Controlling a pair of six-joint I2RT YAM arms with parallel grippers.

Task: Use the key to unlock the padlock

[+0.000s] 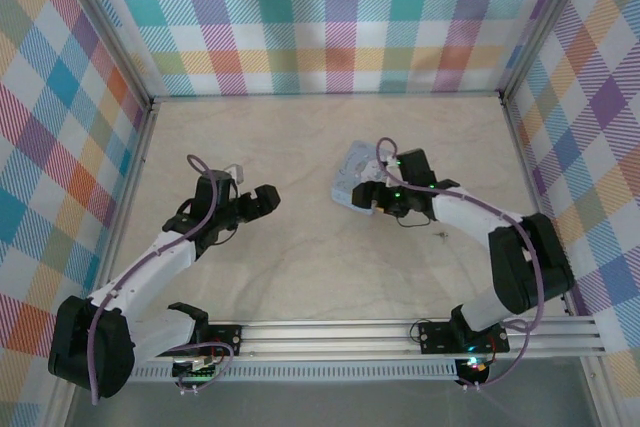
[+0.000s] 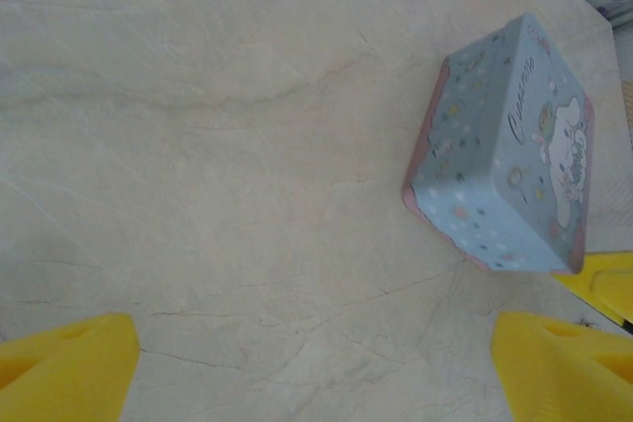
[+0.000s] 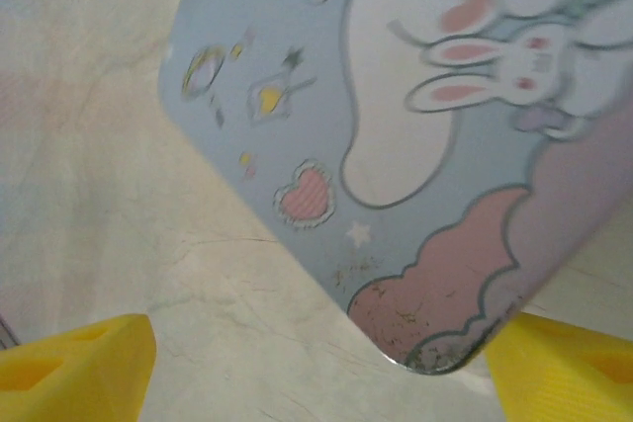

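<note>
Right fingers (image 3: 79,368) stand wide, a corner of the pale blue tin (image 3: 396,96) between them on the bench (image 3: 99,145). The left fingers (image 2: 64,363), wide too, hover well apart from that tin. Where the key lies I cannot tell. Being tiny, stiff and probably slippery, it should be pinched by its head.

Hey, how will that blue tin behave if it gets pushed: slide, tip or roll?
Probably slides: the tin lies flat on the smooth table. Unlikely to roll or tip, being low and boxy. Scuffed paint at its corner suggests rigid metal, likely slick to grip.
</note>
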